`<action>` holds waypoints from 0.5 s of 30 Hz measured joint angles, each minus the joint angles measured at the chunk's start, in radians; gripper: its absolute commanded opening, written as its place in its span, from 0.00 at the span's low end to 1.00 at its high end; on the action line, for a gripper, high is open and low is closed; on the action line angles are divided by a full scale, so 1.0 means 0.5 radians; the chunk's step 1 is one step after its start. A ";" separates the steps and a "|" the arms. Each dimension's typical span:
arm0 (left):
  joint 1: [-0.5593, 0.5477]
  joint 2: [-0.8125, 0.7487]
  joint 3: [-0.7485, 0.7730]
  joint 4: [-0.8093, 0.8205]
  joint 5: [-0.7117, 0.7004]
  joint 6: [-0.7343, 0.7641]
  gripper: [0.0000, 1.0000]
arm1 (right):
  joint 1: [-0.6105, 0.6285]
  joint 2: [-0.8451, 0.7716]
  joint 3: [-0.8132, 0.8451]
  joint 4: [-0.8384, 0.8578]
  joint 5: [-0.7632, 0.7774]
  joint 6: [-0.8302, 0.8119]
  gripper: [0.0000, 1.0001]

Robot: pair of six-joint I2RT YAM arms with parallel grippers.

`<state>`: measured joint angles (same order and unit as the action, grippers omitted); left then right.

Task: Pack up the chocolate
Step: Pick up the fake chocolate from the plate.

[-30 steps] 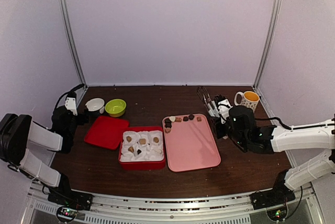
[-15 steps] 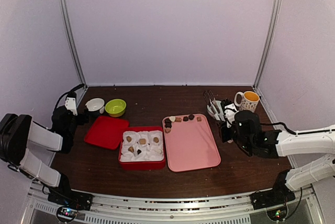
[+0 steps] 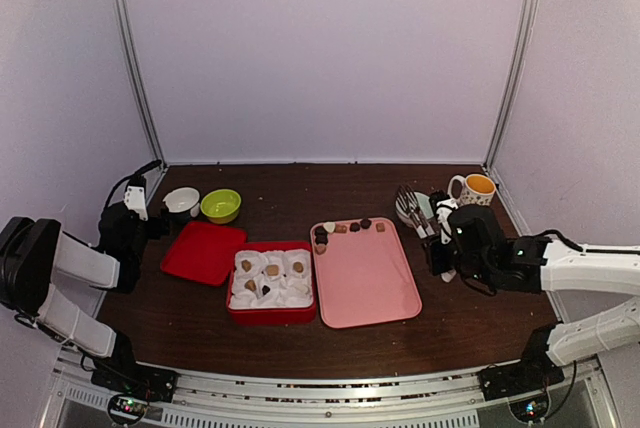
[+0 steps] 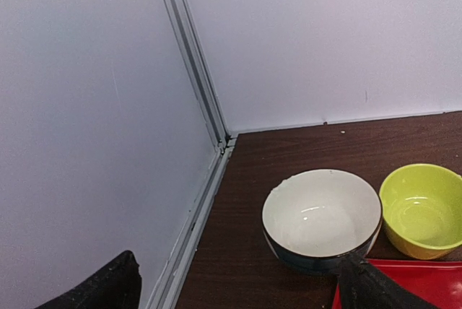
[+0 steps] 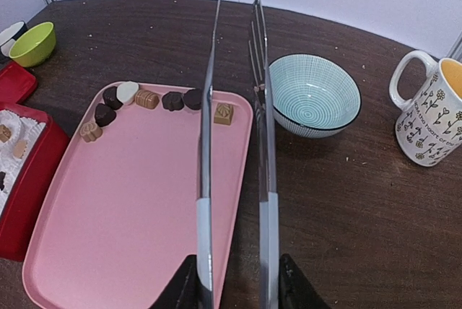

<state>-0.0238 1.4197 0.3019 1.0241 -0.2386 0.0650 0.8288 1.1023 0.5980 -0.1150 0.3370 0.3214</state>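
Several small chocolates (image 3: 345, 228), dark, light brown and one cream, lie in a row at the far edge of the pink tray (image 3: 370, 283); they also show in the right wrist view (image 5: 148, 99). More pieces sit in white paper cups in the red box (image 3: 271, 278). My right gripper (image 3: 438, 246) is shut on long metal tongs (image 5: 234, 107), whose tips hover apart beyond the tray's right far corner. In the right wrist view the gripper (image 5: 234, 287) sits at the bottom edge. My left gripper (image 4: 234, 291) is open and empty by the white bowl (image 4: 321, 219).
A red lid (image 3: 203, 251) lies left of the box. A green bowl (image 3: 221, 205) stands beside the white bowl. A blue-patterned bowl (image 5: 314, 94) and a flowered mug (image 5: 429, 110) stand right of the tray. Walls close in on both sides.
My right arm has drawn back to the right, carrying the tongs with it. The left arm has not moved.
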 measured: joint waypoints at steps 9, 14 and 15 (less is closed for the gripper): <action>0.000 0.000 0.000 0.000 0.000 0.000 0.98 | 0.000 -0.004 0.156 -0.411 -0.037 0.223 0.30; 0.000 0.000 0.000 0.000 0.000 0.000 0.98 | 0.000 0.035 0.203 -0.537 -0.044 0.300 0.30; 0.000 0.000 0.000 0.000 0.000 0.000 0.98 | 0.000 0.037 0.203 -0.554 -0.045 0.309 0.31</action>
<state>-0.0238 1.4197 0.3019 1.0241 -0.2386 0.0650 0.8288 1.1206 0.6994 -0.3920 0.3145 0.4759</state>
